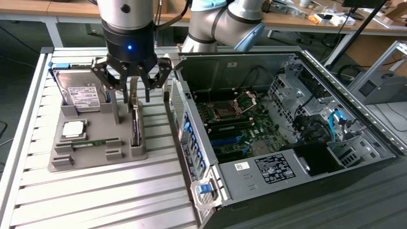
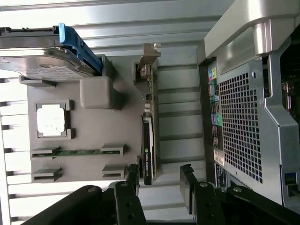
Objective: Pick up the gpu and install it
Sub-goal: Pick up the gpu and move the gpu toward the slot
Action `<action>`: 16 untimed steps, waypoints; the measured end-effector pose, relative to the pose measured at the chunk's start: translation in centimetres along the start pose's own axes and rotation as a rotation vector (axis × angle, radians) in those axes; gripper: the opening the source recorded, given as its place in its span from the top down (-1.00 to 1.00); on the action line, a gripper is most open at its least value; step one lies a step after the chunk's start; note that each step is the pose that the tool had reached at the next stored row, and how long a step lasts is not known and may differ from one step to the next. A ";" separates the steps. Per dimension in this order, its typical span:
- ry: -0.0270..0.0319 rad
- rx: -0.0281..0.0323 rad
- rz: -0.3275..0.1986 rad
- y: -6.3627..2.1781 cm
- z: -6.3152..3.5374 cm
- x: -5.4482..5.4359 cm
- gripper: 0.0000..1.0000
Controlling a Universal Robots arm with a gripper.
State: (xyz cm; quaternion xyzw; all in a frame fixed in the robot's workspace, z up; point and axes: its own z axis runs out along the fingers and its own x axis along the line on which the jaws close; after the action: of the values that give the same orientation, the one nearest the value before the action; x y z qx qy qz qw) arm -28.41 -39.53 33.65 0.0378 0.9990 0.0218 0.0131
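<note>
One gpu (image 2: 149,126) edge-up in tray (image 2: 93,126): thin green board, black cooler, silver bracket; tool (image 2: 159,176) open, empty.

Gripper (image 1: 133,98), jaws spread, over upright gpu (image 1: 135,125) in grey tray (image 1: 95,160); computer case (image 1: 237,71) beside

The gpu (image 1: 135,125), a thin flat green circuit-board card, stands upright on its long edge in a slot of the grey plastic holder tray (image 1: 95,160). In the exterior view it runs along the tray's three o'clock side, at nine o'clock of the open computer case (image 1: 241,64). Its black cooler block (image 2: 147,159) covers one face toward the six o'clock end. The long silver metal end bracket (image 2: 149,55) caps the twelve o'clock end.
</note>
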 end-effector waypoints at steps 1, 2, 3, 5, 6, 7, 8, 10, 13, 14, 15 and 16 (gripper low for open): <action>0.0000 0.0000 0.000 0.00 0.02 0.0 0.04; -0.0001 0.0000 0.000 0.00 0.04 0.0 0.04; -0.0001 0.0000 0.000 0.00 0.05 0.0 0.04; 0.0000 0.0001 0.000 0.00 0.12 0.0 0.04; 0.0000 0.0000 0.000 0.00 0.13 0.0 0.04; 0.0000 0.0001 0.000 0.00 0.15 0.0 0.04; 0.0000 0.0000 0.000 0.00 0.17 0.0 0.04; 0.0000 0.0000 0.000 -0.01 0.22 0.0 0.04; -0.0001 -0.0001 0.000 0.00 0.29 0.0 0.04; -0.0001 0.0000 0.000 -0.01 0.31 0.0 0.04; -0.0001 -0.0001 0.000 -0.01 0.35 0.0 0.04; -0.0001 -0.0001 0.000 -0.01 0.38 0.0 0.04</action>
State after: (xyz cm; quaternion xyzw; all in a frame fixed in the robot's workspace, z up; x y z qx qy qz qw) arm -28.41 -39.52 33.28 0.0379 0.9990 0.0218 0.0131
